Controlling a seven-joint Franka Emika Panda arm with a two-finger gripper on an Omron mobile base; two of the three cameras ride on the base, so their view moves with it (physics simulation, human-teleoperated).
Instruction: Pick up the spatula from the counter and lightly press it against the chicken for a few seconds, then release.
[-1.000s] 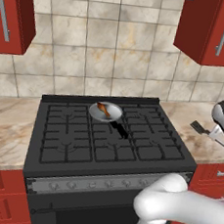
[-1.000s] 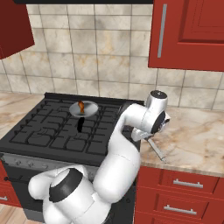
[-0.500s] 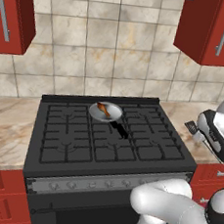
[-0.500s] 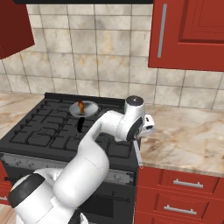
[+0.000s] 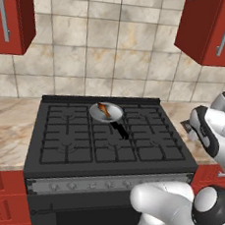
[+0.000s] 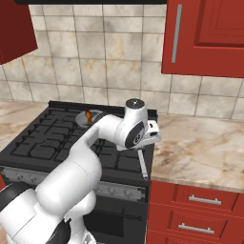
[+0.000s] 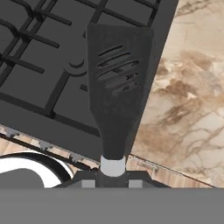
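Jaws: clenched on the spatula, holding it by the handle end, just behind its pale grey collar.

Spatula: dark, flat blade with a row of slanted slots. In the hand view it reaches straight out from the jaws and lies over the right edge of the stove, partly above the black grates and partly above the stove's rim. Whether the blade touches the stove cannot be told. In the right base view its thin shaft slants down from the hand, at the stove's front right corner.

Surface: beige marble, just beside the stove on its right, along the blade's far side.

Pan: small, grey, on the stove's back centre burner, with a dark handle pointing toward the stove's front.

Chicken: brown piece inside the pan, at the stove's back centre, well apart from the spatula and the jaws.
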